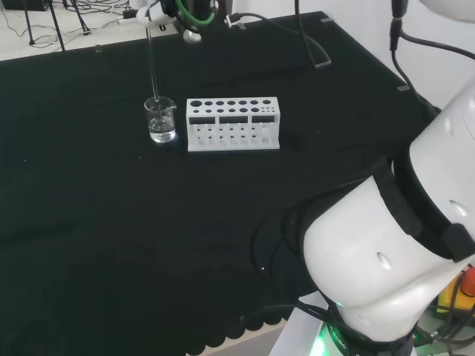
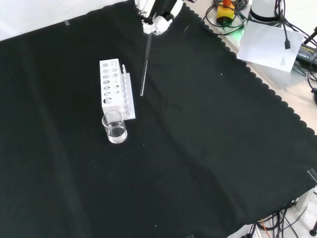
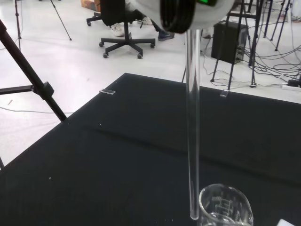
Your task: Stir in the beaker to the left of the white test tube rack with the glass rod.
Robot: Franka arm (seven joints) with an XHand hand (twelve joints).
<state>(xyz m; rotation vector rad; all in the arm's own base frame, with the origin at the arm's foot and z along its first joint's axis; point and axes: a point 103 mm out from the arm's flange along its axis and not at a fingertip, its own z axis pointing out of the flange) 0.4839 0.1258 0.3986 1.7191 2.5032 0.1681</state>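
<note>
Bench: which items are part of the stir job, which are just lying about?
Job:
- glass rod, held by the hand
- beaker holding clear liquid
- white test tube rack, the landmark beside it

Lying about:
- paper sheet off the cloth

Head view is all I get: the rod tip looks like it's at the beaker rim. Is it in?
Observer: No. In the front view the glass rod ends apart from the beaker, with black cloth showing between them.
Operator: Off to which side?
Observer: In the front view the tip shows above and to the right of the beaker, alongside the white test tube rack.
Operator: Does the wrist cam agree?
Observer: Yes. The wrist view shows the tip just outside the beaker's rim, not over its opening.
</note>
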